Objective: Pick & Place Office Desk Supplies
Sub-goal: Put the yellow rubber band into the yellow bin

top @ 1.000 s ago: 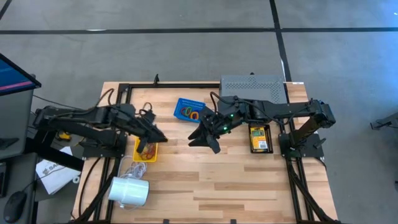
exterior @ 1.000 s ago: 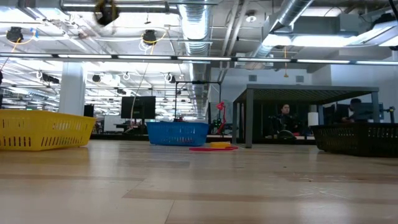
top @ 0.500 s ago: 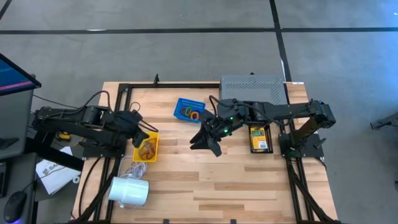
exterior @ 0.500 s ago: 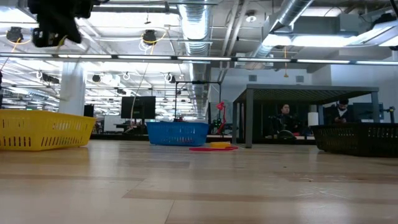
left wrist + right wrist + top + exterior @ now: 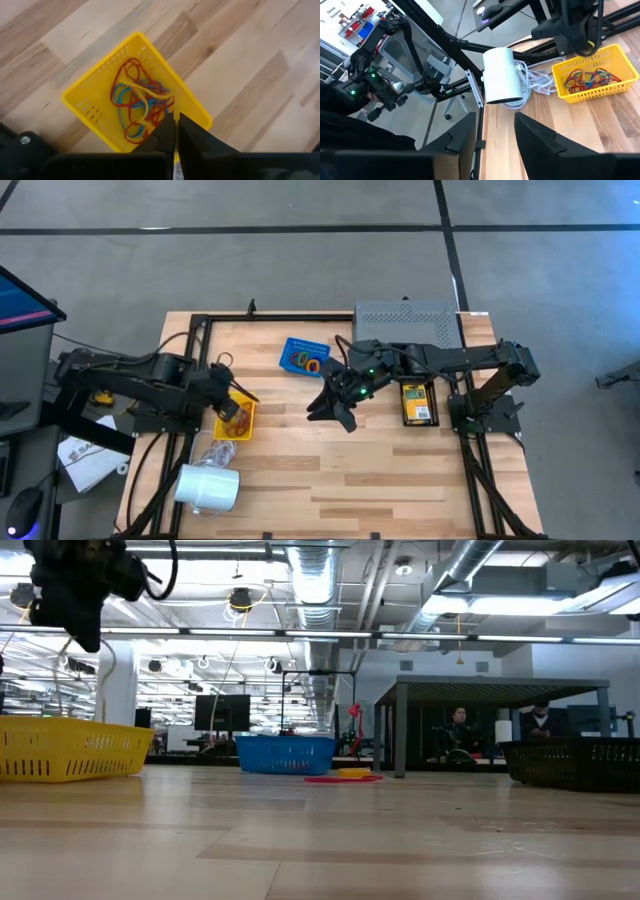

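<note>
The left gripper, fingers pressed together, is pulling back toward nine o'clock, hovering over the yellow basket of tangled rubber bands.

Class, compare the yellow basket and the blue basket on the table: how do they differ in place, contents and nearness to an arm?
The yellow basket sits on the table's left side; the blue basket sits farther back, near the middle. The yellow one holds a tangle of rubber bands; the blue one shows only a few. The shut left gripper hovers over the yellow basket; no gripper is above the blue. Both are small perforated baskets.
</note>
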